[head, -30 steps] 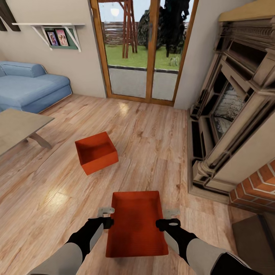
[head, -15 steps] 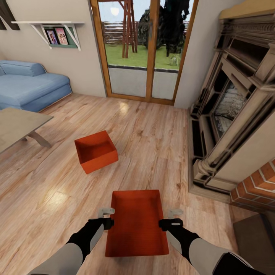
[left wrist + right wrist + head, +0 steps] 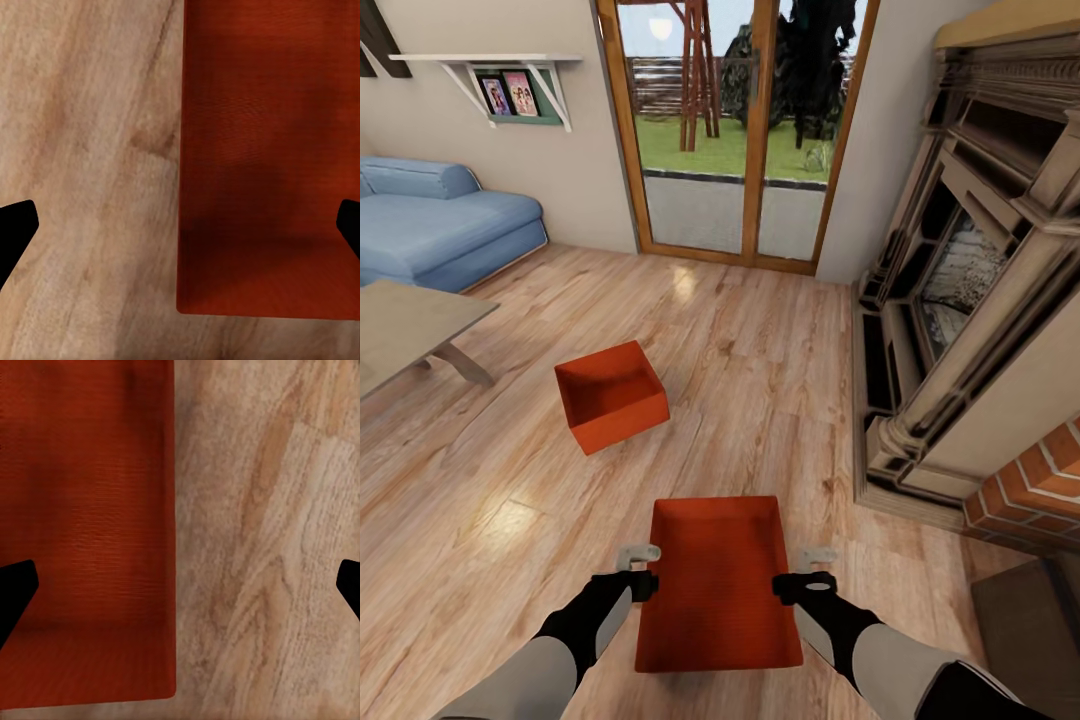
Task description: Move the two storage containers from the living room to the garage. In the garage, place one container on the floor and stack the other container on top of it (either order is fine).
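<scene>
Two orange-red storage containers sit on the light wood floor of the living room. The nearer container (image 3: pixel 718 585) lies straight in front of me, between my arms. The other container (image 3: pixel 610 397) stands farther off to the left, turned at an angle. My left gripper (image 3: pixel 639 568) hangs open over the near container's left wall (image 3: pixel 262 150), one fingertip on each side of the rim. At the opposite wall (image 3: pixel 82 510) my right gripper (image 3: pixel 810 572) is open in the same way. Both bins look empty.
A stone fireplace (image 3: pixel 970 280) with a brick hearth (image 3: pixel 1040 480) lines the right side. Wood-framed glass doors (image 3: pixel 735 130) are ahead, a blue sofa (image 3: pixel 430 225) and a low table (image 3: pixel 410 325) at the left. Bare plank floor (image 3: pixel 760 380) lies between.
Almost nothing: the whole picture has shifted a touch, and both open grippers stay at the near container's side walls.
</scene>
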You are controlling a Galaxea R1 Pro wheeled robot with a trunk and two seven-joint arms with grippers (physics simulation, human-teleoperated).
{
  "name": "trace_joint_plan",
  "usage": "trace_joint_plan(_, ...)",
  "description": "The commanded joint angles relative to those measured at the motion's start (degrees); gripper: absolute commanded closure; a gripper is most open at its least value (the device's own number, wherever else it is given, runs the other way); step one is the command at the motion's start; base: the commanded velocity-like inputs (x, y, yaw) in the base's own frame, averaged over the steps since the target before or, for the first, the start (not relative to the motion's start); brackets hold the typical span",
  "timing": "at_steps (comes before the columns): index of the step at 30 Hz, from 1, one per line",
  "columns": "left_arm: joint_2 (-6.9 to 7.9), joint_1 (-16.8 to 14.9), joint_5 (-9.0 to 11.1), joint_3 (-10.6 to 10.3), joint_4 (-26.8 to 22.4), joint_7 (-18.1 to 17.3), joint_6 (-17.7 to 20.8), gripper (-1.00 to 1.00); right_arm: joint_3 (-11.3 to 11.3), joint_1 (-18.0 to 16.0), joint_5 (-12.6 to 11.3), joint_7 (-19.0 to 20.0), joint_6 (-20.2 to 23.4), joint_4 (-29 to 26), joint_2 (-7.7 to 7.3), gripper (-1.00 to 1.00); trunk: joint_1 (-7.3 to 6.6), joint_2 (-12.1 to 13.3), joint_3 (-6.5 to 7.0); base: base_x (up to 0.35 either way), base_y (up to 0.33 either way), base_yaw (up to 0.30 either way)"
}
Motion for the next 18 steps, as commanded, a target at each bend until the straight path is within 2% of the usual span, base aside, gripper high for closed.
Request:
trace_joint_plan(1,0.0,0.0,0.4,-0.1,-0.1,0.3,0.3,-1.0,0.5,0.0,-0.3,-0.4,0.3,-0.1,0.19,-1.0,-0.01,0.0,-0.04,0.0,0.0,0.0)
trace_joint_plan(4,0.0,0.0,0.4,-0.1,-0.1,0.3,0.3,-1.0,0.6,0.0,-0.3,-0.4,0.3,-0.1,0.87,-1.0,-0.01,0.0,-0.04,0.0,0.0,0.0)
trace_joint_plan(14,-0.05,0.0,0.4,-0.1,-0.1,0.3,0.3,-1.0,0.6,0.0,-0.3,-0.4,0.3,-0.1,1.09,-1.0,-0.01,0.0,-0.04,0.0,0.0,0.0)
trace_joint_plan(18,-0.09,0.0,0.5,-0.2,0.0,0.3,0.3,-1.0,0.6,0.0,-0.3,-0.4,0.3,-0.1,1.04,-1.0,0.87,-1.6,-0.76,0.0,0.0,0.0)
